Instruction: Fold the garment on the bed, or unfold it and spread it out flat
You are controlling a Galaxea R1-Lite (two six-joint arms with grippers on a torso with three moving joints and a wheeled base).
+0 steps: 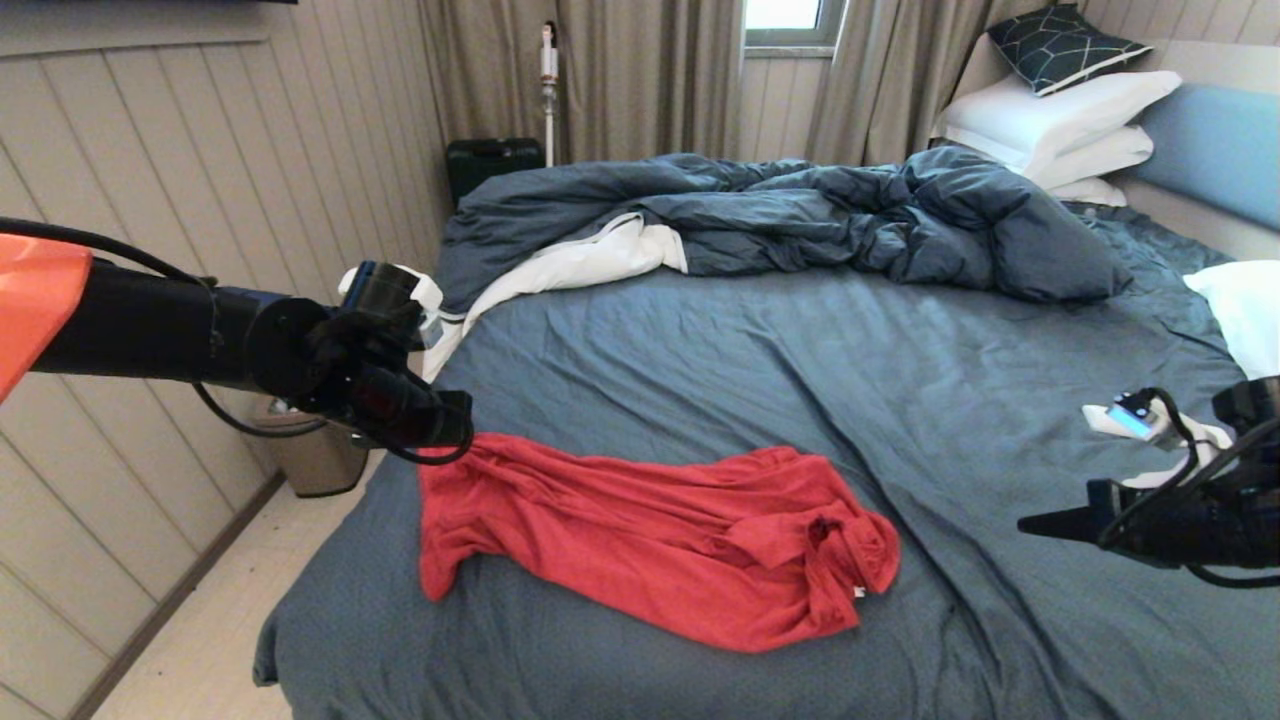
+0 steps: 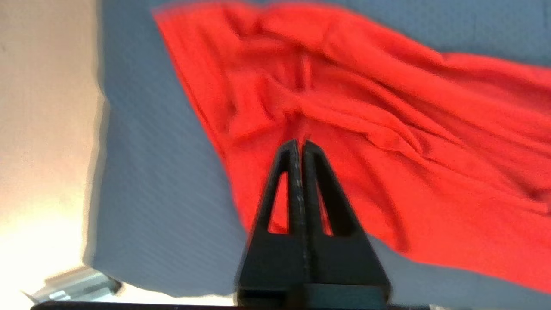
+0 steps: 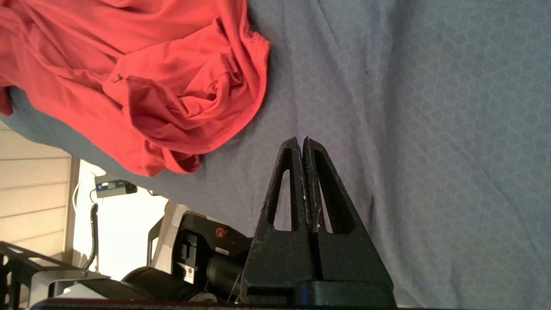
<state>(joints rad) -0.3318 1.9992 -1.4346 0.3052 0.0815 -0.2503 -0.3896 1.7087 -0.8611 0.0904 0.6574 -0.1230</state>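
Garment (image 1: 650,545) in bright red lies rumpled on the bed (image 1: 900,400), near the foot edge at about 7 o'clock of the mattress, stretched sideways with its bunched, folded end toward 3 o'clock. Its fabric is creased throughout and no lettering shows.

At 9 o'clock the left pincer (image 1: 455,425) is over the garment's corner by the bed's side edge; in the left wrist view the left pincer (image 2: 300,146) has its fingers pressed together, tips at a ridge of red cloth, though whether any fabric is pinched cannot be told.

At 3 o'clock the right pincer (image 1: 1035,523) hangs above bare sheet, well apart from the shirt, fingers closed on nothing (image 3: 301,142).

A rumpled dark blue duvet (image 1: 800,220) lies across 12 o'clock, with white pillows (image 1: 1060,125) stacked at 1 o'clock.
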